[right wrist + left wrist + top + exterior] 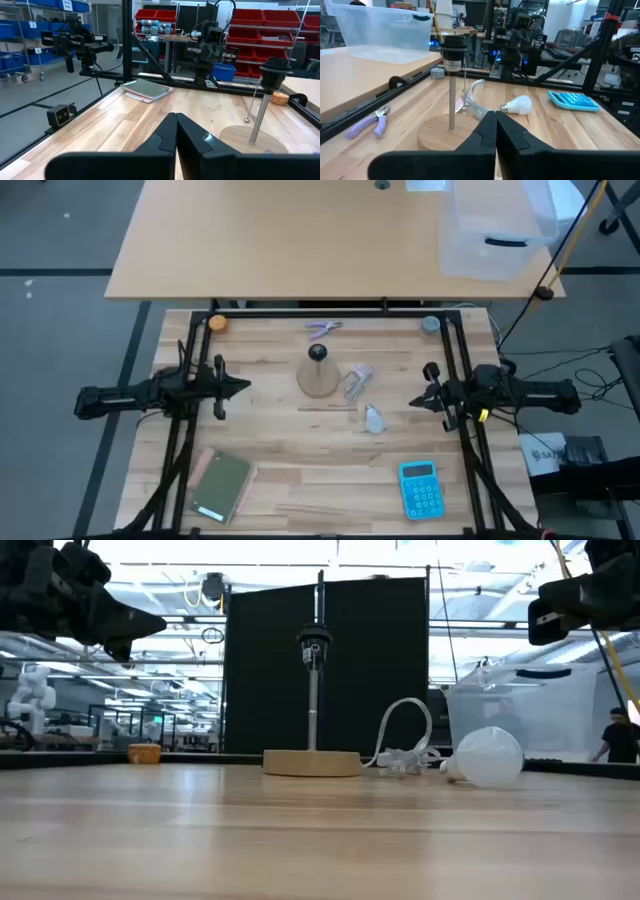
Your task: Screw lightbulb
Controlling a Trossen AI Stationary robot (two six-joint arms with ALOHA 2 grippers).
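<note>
Lightbulb (pixel 374 419) lies on its side on the surface (pixel 300 470), just right of the socket stand (pixel 318 370), beside the stand's bundled cord. Left tool (pixel 243 387) hangs left of the stand, right tool (pixel 416 402) right of it, both fully closed, empty.

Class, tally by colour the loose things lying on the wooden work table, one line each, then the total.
Blue: 1, calculator
Green: 1, notebook
Purple: 1, pliers
Whitish: 1, lightbulb
Pink: 1, notebook
Brown: 1, socket stand
Orange: 1, small round thing
Grey: 1, small round thing
Total: 8
</note>
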